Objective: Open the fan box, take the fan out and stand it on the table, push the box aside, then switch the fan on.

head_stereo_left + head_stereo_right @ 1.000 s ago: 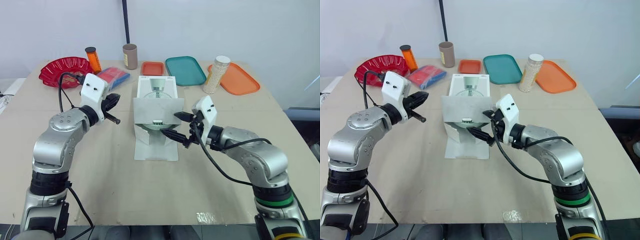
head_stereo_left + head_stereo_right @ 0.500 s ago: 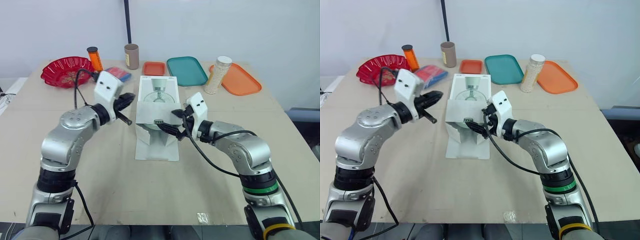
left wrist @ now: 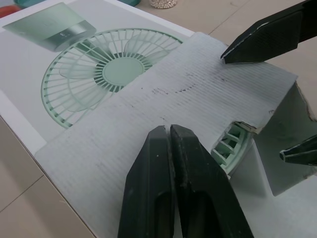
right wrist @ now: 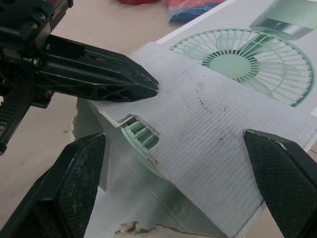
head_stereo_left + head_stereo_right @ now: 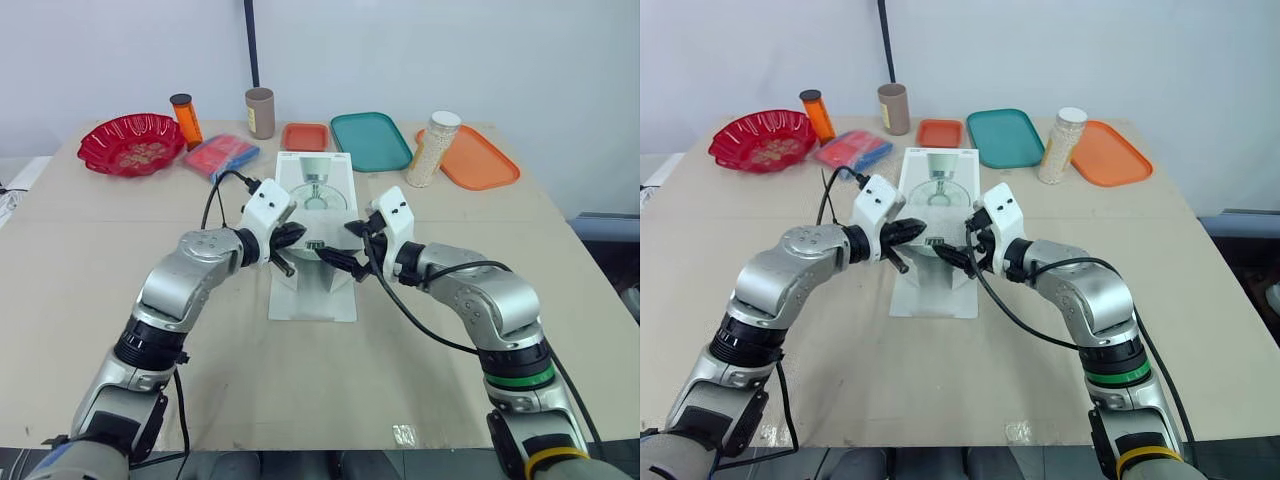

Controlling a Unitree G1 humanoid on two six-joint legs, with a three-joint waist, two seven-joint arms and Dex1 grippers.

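Step in hand: opening the box (image 5: 316, 180). It lies mid-table (image 5: 300, 400), with the grey card flap (image 3: 198, 84) half raised over its near end.

Fan (image 3: 229, 144): inside the box. Only a strip of green grille shows under the flap's torn edge.

Left gripper (image 3: 167, 130): fingers pressed together, holding nothing, tip over the flap's left half. Contact cannot be told.

Right gripper (image 4: 173, 139): fingers spread wide, holding nothing, one on each side of the flap's right part.

Risks (judgement):
- The card is already ragged at the edge. A pinch near that edge, then a pull, may tear it rather than lift it.
- Nothing pins the box down, so a pull on the flap may drag or tip the whole box.
- If the left tip bears down while the right lifts, the two work against each other and the flap buckles.
- A fingertip pushed under the flap may snag the grille.

Count: 1 box and 1 fan.
- Behind the box, left: 1 red bowl (image 5: 130, 143), 1 orange bottle (image 5: 185, 118), 1 packet (image 5: 220, 155), 1 brown tube (image 5: 260, 112).
- Behind the box, right: 3 trays, namely a small orange tray (image 5: 306, 136), a teal tray (image 5: 370, 140) and a large orange tray (image 5: 480, 160), plus 1 jar (image 5: 435, 148).
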